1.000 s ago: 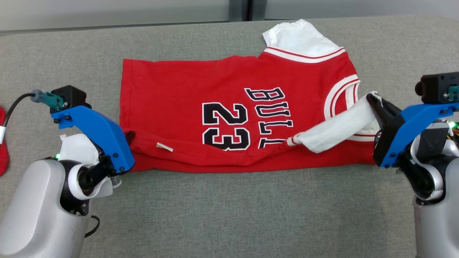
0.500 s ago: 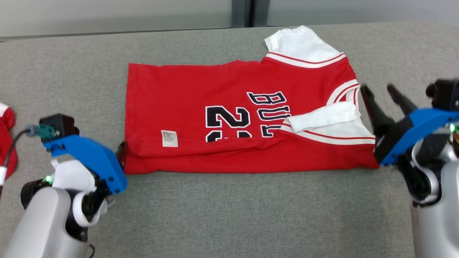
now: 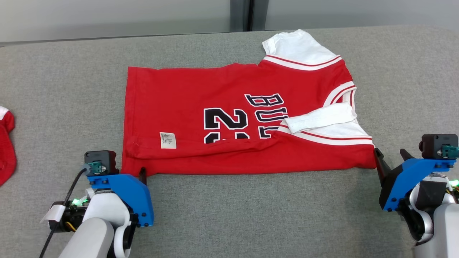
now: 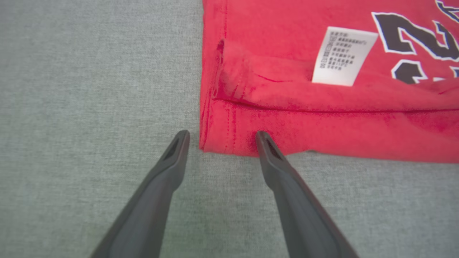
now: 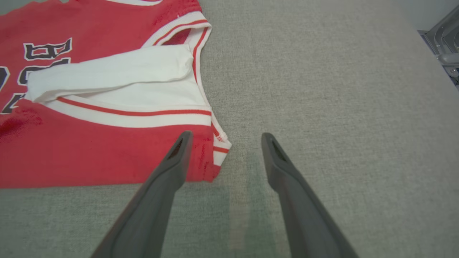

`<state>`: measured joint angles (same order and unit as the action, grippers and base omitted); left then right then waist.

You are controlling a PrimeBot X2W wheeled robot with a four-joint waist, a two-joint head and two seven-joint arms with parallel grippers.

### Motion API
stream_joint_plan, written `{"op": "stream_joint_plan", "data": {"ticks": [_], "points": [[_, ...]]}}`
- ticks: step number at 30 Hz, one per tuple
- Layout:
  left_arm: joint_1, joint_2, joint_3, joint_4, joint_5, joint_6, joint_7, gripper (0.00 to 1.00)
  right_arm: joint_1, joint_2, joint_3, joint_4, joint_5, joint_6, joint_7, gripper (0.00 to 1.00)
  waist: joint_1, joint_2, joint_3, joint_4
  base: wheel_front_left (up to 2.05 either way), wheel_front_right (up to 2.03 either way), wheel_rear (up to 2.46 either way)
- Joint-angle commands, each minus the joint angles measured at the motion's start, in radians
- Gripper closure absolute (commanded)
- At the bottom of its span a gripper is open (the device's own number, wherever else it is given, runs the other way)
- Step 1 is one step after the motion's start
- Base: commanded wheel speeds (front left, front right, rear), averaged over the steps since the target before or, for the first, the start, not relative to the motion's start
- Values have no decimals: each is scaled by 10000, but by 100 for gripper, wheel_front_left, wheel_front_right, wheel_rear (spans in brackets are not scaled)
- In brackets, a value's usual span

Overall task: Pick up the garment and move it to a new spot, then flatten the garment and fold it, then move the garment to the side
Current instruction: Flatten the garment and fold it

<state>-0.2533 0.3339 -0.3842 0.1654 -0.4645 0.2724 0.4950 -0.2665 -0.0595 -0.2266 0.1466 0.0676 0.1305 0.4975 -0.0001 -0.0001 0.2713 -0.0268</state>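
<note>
red basketball jersey [image 3: 233, 118] lies part-folded on the grey desk [image 3: 251, 215]; left tool [image 4: 221, 133] and right tool [image 5: 226, 134] gape empty at its near corners.

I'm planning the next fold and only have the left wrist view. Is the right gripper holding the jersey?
Observer: No. The right gripper is open, one finger over the jersey's near shoulder corner, the other over bare table.
Operator: Where are the sleeves?
Observer: The near white sleeve lies folded across the chest, overlapping the lettering.
Operator: And the far one?
Observer: The far white sleeve sticks out flat beyond the jersey's far edge, not folded in.
</note>
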Motion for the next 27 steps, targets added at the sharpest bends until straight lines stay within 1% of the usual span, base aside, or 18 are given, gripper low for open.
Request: {"op": "stream_joint_plan", "data": {"ticks": [1,3,4,8,10,11,12,15,16,17,18,19,20,24,27], "points": [[-275,-122,-72,191,114,66,-183,0,-234,71,-122,479,-105,5,-295,0,1,1,58,-36,0,0,0],[-312,-147,-120,427,195,96,-319,0,-392,89,-106,1007,-24,5,-499,0,1,1,118,-34,0,0,0],[-375,-234,-182,638,229,99,-422,0,-570,90,-8,1542,255,5,-731,0,1,1,167,-12,0,0,0],[-359,-371,-264,1088,174,81,-505,0,-898,80,139,2470,377,5,-1064,0,1,1,254,55,0,0,0],[-367,-416,-270,1202,110,53,-492,0,-963,82,142,2677,307,5,-1100,0,1,1,268,75,0,0,0],[-402,-532,-290,1401,6,9,-529,0,-1056,89,118,3079,200,5,-1085,0,1,1,297,133,0,0,0],[-402,-532,-290,1401,6,9,-529,0,-1056,89,118,3079,200,5,-1085,0,1,1,297,133,0,0,0],[-499,-806,-301,1692,-240,-175,-598,0,-1194,110,115,3575,264,5,-1001,0,1,1,357,193,0,0,0],[-543,-847,-340,1814,-283,-222,-564,0,-1202,113,108,3708,210,5,-949,20,1,1,370,198,0,0,0],[-585,-898,-359,1913,-342,-272,-574,0,-1212,132,145,3823,209,5,-891,43,1,1,384,201,0,0,0],[-608,-961,-364,2001,-393,-319,-590,53,-1223,138,170,3914,236,5,-833,100,1,1,395,197,0,0,0],[-640,-987,-376,2081,-413,-395,-590,82,-1199,146,268,3997,237,5,-756,100,1,1,403,190,0,0,0],[-679,-1004,-383,2152,-443,-440,-616,100,-1181,162,303,4017,289,5,-712,100,1,1,409,177,0,0,0],[-715,-1002,-288,2326,-631,-632,-792,100,-1088,125,312,3841,338,-3,-759,100,1,1,400,124,0,0,0],[-715,-954,-150,2260,-732,-760,-1114,100,-964,118,309,3498,373,-3,-883,100,1,1,311,104,0,0,0]]}}
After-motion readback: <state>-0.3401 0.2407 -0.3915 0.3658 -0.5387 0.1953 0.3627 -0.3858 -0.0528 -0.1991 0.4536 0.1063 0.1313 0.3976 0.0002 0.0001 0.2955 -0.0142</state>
